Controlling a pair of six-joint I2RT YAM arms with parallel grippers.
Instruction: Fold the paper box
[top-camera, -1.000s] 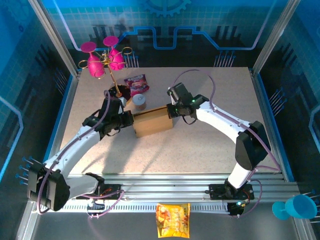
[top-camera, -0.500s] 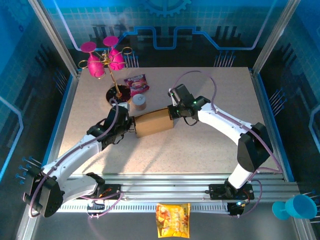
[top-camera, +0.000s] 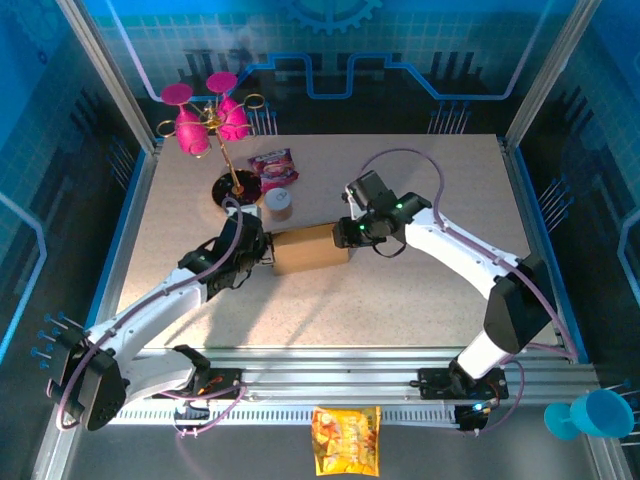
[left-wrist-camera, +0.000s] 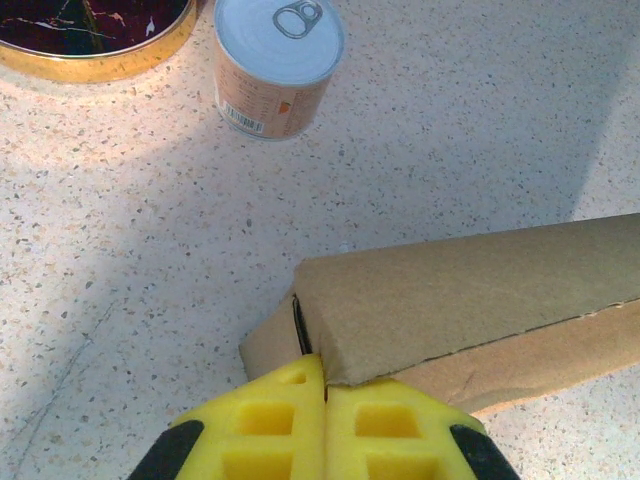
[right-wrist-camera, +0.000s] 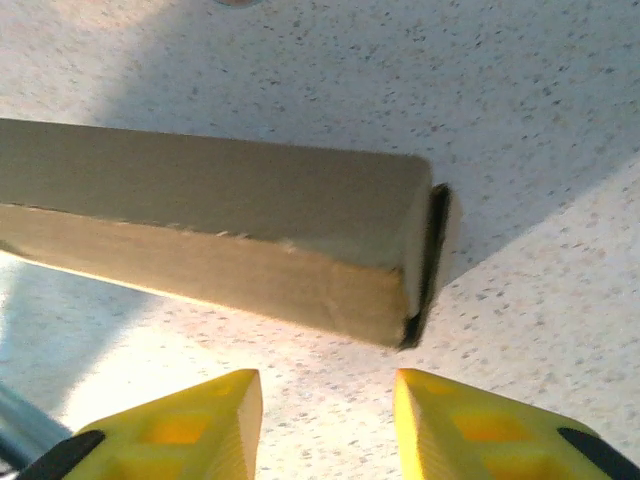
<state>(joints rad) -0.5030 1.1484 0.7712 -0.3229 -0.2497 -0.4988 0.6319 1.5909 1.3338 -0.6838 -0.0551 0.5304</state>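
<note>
The paper box (top-camera: 310, 248) lies closed as a flat brown cardboard block in the middle of the table. My left gripper (top-camera: 262, 252) is at its left end, shut. In the left wrist view the yellow pads (left-wrist-camera: 290, 420) are pressed together, their tips touching the corner of the paper box (left-wrist-camera: 470, 295), with nothing between them. My right gripper (top-camera: 348, 232) stands at the box's right end. In the right wrist view it is open (right-wrist-camera: 325, 385), a short way back from the end of the paper box (right-wrist-camera: 220, 220), where a dark seam shows.
A small can (top-camera: 279, 202) stands just behind the box, also close in the left wrist view (left-wrist-camera: 278, 65). A stand with pink glasses (top-camera: 205, 120) and a snack packet (top-camera: 272, 165) are at the back left. A yellow bag (top-camera: 346, 440) and a blue cup (top-camera: 590, 415) lie off the table in front.
My right gripper has opened and moved a little toward the front, still at the box's right end. My left arm has kept its shut gripper at the box's left end.
</note>
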